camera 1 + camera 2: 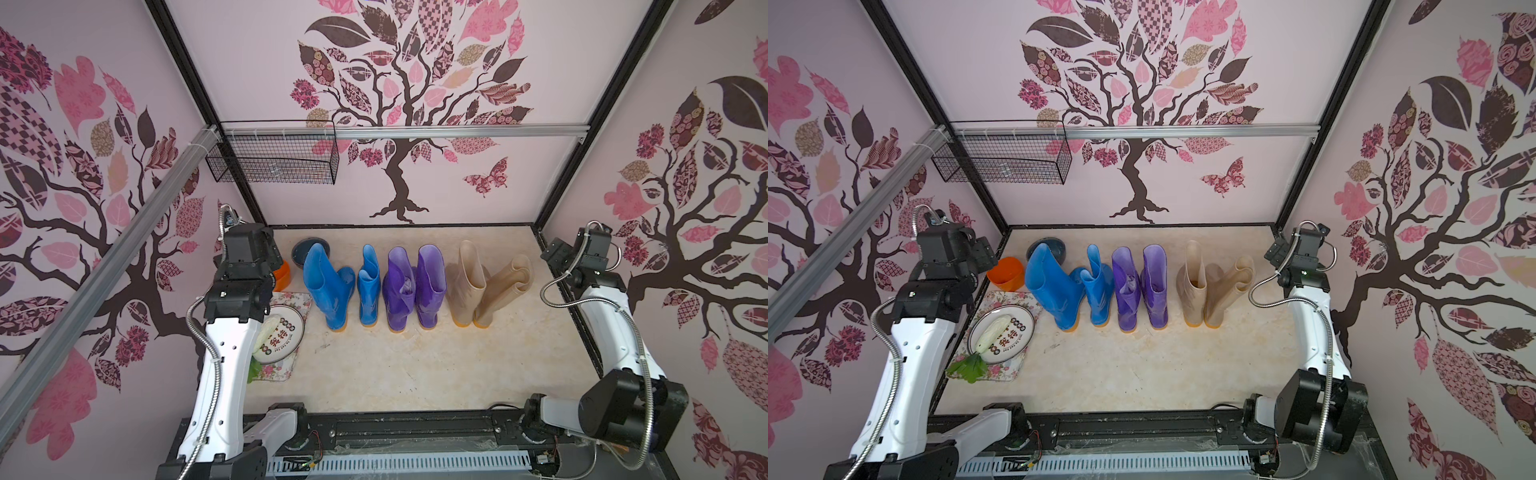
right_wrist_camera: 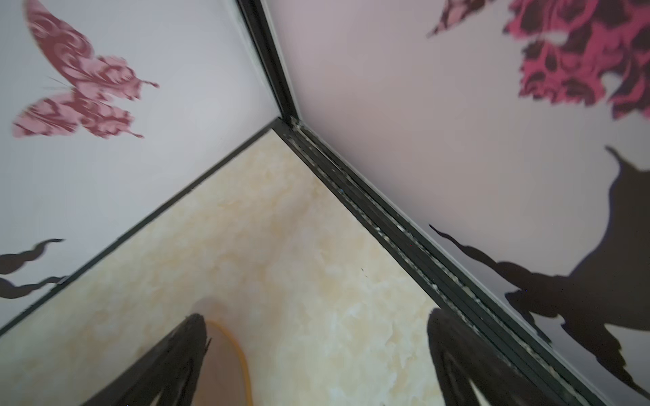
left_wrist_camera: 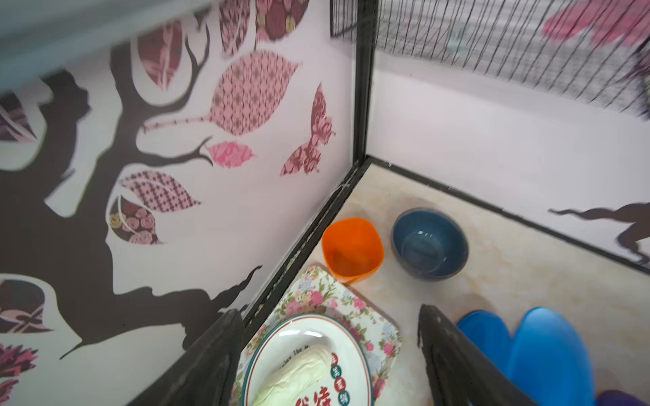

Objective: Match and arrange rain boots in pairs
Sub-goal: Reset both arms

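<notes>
Both top views: high, front, looking down over whole table. Left wrist: close, far left corner; shares orange cup, bowl. Right wrist: close, far right corner.

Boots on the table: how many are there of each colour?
Blue boots: 2
Purple boots: 2
Beige boots: 2
Total: 6

Glossy blue boots, purple boots and beige boots stand side by side in one row on the worktop, paired by colour, orange soles down. Outer beige boot leans sideways, shaft top creased. One purple shaft sags.
</notes>
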You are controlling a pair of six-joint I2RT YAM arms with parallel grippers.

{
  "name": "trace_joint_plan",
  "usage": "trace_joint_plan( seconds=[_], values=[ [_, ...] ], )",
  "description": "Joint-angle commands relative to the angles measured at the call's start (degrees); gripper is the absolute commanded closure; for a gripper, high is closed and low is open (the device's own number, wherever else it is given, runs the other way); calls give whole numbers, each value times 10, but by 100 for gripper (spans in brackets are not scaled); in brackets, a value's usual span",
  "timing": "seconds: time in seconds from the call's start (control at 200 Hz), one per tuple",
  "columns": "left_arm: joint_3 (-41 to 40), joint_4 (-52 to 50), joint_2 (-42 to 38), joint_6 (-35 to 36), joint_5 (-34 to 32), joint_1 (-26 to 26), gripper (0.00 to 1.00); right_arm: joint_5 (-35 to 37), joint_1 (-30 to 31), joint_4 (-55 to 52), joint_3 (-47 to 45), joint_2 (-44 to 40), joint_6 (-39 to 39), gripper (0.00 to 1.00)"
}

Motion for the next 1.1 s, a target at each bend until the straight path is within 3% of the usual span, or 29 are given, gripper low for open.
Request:
trace_joint_plan(
  seconds=[0.0,0.235,0.385,0.545,0.64,0.775,0.875,0.96,1.095],
  values=[
    [-83,54,-12,0,-32,12,18,67,-2,48,-57,-12,30,0],
    [-235,144,-27,-7,-28,39,15,49,-14,114,-171,-3,73,0],
    [-328,237,-14,14,45,40,15,15,-7,199,-252,-10,68,0],
    [-415,406,32,78,82,24,16,112,117,412,-353,8,-43,0],
    [-453,484,51,86,97,13,16,71,120,521,-405,15,-54,0],
    [-550,716,65,86,127,9,16,24,119,675,-463,5,-99,0],
    [-589,808,81,78,147,10,15,-10,120,681,-449,27,-113,0],
    [-586,843,106,89,181,10,15,-63,120,689,-437,45,-118,0],
    [-570,885,153,78,192,11,15,-100,135,826,-477,97,-130,0]
  ],
)
